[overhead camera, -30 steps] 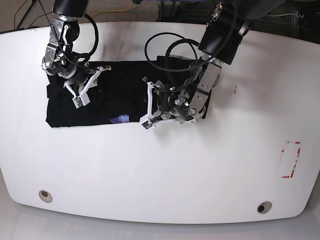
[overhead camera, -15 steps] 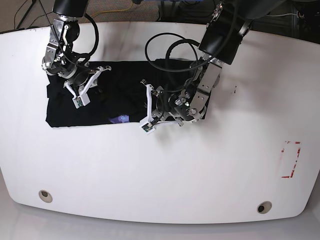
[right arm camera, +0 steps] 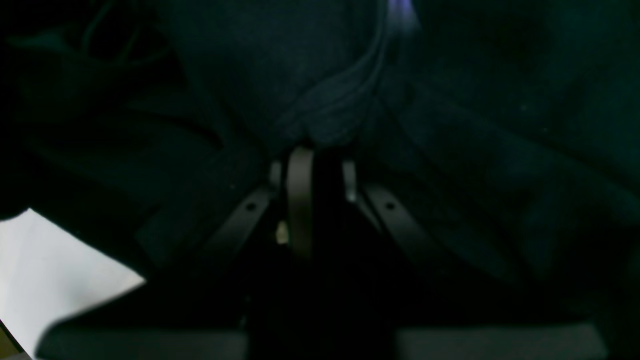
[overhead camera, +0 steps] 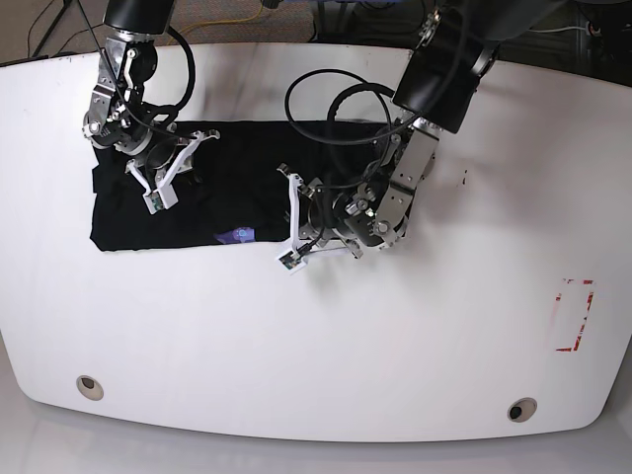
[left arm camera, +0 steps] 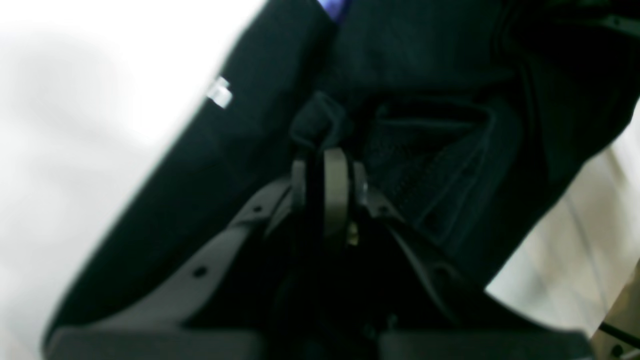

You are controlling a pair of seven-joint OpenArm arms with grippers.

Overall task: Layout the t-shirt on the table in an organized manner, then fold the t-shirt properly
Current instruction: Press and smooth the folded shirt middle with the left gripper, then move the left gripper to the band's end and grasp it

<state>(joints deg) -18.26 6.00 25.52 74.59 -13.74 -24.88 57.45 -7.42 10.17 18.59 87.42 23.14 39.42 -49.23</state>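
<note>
Right wrist view dark, t-shirt (right arm camera: 450, 125) folds barely legible, right claw (right arm camera: 312, 155) pinching cloth

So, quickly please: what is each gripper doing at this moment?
Left gripper: jaws closed, pinching a fold of the black t-shirt.
Right gripper: jaws closed on a bunch of the same t-shirt.

Base view, outer margins only. At 12 o'clock, a strip of grey-brown floor (overhead camera: 252, 28) runs along the top of the frame. A yellow cable (overhead camera: 222, 12) lies on it at about 11 o'clock. Thin black cables (overhead camera: 47, 25) cross the corner at 10 o'clock. A pale cable (overhead camera: 558, 31) lies at 1 o'clock. From 5 to 7 o'clock, a glossy grey surface (overhead camera: 59, 446) fills the lower margin.
</note>
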